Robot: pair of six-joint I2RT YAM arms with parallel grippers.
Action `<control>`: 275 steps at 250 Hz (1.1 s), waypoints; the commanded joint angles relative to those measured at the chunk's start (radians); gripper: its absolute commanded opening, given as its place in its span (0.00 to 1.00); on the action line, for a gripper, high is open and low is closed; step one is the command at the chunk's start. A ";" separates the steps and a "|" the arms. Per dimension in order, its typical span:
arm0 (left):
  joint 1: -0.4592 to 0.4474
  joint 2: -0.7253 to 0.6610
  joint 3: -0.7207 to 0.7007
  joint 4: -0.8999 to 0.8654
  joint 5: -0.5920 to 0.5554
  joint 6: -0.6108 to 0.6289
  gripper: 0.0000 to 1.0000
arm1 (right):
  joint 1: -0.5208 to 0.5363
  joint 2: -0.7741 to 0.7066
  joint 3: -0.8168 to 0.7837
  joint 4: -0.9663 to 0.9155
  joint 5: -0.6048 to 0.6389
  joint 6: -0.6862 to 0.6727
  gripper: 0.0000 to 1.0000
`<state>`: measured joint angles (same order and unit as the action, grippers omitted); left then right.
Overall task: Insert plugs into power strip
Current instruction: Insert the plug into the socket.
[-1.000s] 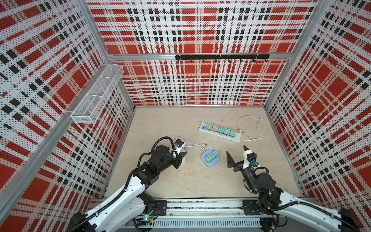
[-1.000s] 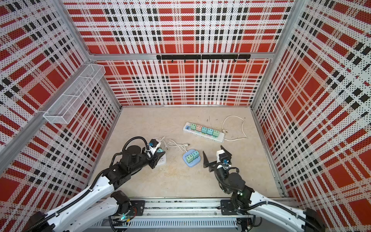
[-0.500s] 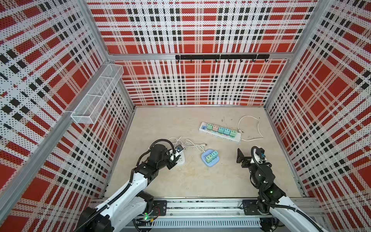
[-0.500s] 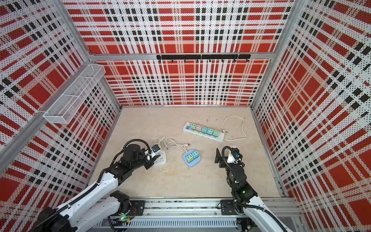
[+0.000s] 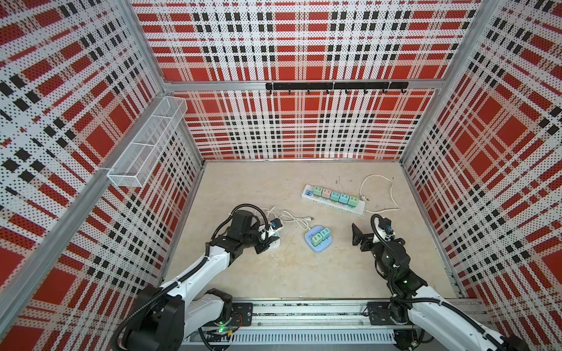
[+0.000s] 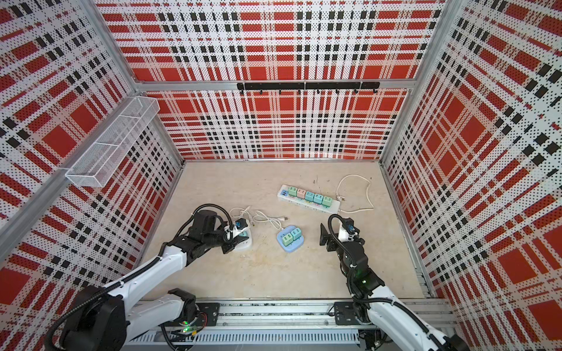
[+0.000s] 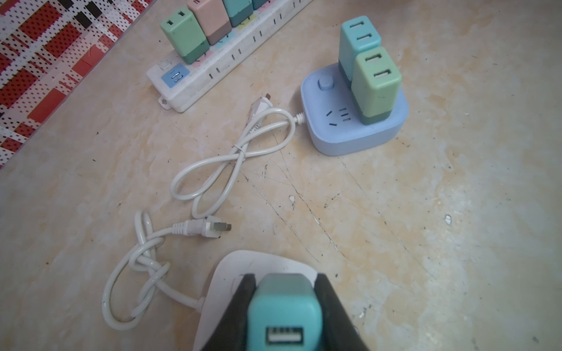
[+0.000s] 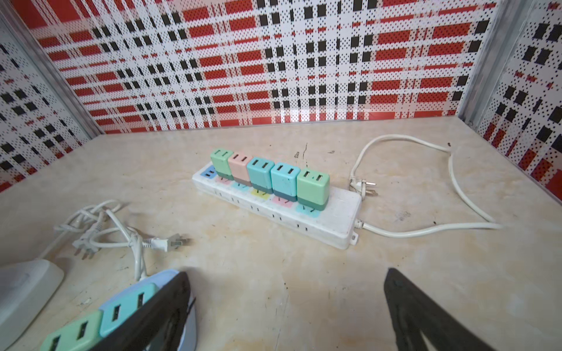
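Teal plug [image 7: 284, 316]: was pinched between two black fingers [image 7: 243, 291], USB port towards the wrist camera, down on the white cube socket [image 7: 225, 273]; prongs hidden, so could not tell how deep.
Left gripper [image 7: 284, 278]: clamped tight on the teal plug, left of centre in both top views.
Right gripper [image 8: 287, 273]: spread wide, gripped nothing, right of centre in both top views, near the blue cube socket [image 5: 318, 247].
Blue cube socket: lay at the centre of the floor in both top views; carried a second teal adapter [image 7: 359, 39] and a mint green adapter [image 7: 375, 82], upright and touching.
Long white power strip [image 5: 360, 209]: lay slanted, above and right of centre in both top views; carried a row of five plugs [image 8: 269, 179], upright: mint green, pale pink, teal, teal, mint green.
White cords [image 7: 231, 161]: lay looped and loose on the beige floor [image 7: 425, 228] between the two cube sockets.
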<state>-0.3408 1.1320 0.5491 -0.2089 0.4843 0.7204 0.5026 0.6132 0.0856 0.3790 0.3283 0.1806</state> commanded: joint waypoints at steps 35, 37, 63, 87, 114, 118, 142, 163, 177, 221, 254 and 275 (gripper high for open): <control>0.014 0.082 0.063 -0.099 0.013 0.109 0.00 | -0.007 0.014 -0.005 0.060 -0.010 0.014 1.00; 0.014 0.083 0.064 -0.097 0.013 0.111 0.00 | -0.008 0.016 -0.003 0.060 -0.011 0.015 1.00; 0.017 0.098 0.072 -0.100 0.023 0.119 0.00 | -0.009 0.031 0.002 0.061 -0.016 0.015 1.00; 0.022 0.112 0.081 -0.100 0.023 0.119 0.00 | -0.009 0.027 0.001 0.057 -0.020 0.014 1.00; 0.022 0.132 0.098 -0.118 0.026 0.119 0.00 | -0.009 0.008 -0.003 0.047 -0.024 0.016 1.00; 0.022 0.134 0.100 -0.119 0.026 0.119 0.00 | -0.009 0.006 -0.004 0.045 -0.023 0.017 1.00; 0.022 0.140 0.110 -0.128 0.003 0.125 0.00 | -0.009 -0.009 -0.007 0.040 -0.026 0.017 1.00; 0.022 0.149 0.119 -0.133 -0.034 0.126 0.00 | -0.008 -0.015 -0.009 0.036 -0.028 0.017 1.00; 0.021 0.161 0.126 -0.137 -0.034 0.127 0.00 | -0.009 -0.017 -0.009 0.035 -0.029 0.017 1.00; -0.004 0.229 0.168 -0.175 -0.051 0.139 0.00 | -0.011 -0.021 -0.009 0.031 -0.031 0.018 1.00; -0.023 0.249 0.174 -0.177 -0.025 0.145 0.00 | -0.009 -0.032 -0.012 0.026 -0.031 0.020 1.00; -0.003 0.242 0.143 -0.125 0.026 0.131 0.00 | -0.009 -0.037 -0.013 0.022 -0.031 0.020 1.00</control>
<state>-0.3538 1.3705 0.7109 -0.3553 0.4465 0.8295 0.4969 0.6022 0.0856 0.3832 0.3023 0.1955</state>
